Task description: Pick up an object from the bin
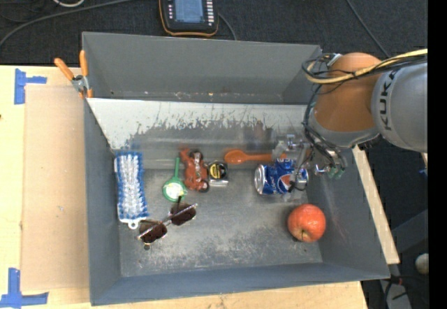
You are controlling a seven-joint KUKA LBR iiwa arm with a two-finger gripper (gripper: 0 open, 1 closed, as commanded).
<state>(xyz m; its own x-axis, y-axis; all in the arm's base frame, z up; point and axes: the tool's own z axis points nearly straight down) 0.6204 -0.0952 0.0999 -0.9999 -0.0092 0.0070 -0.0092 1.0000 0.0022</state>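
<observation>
My gripper (306, 159) hangs low at the right side of the bin, just over the right end of a crushed blue drink can (278, 179) that lies on its side. Whether it touches the can I cannot tell. A red apple (306, 222) rests on the bin floor a little in front of the can. An orange spoon (244, 156) lies just left of the gripper, behind the can.
Further left lie a small yellow-and-black tape measure (218, 173), a red toy figure (193, 169), a green-handled round tool (173, 189), brown sunglasses (167, 222) and a clear blue ribbed piece (130, 186). The arm with its orange cover comes in over the right rim.
</observation>
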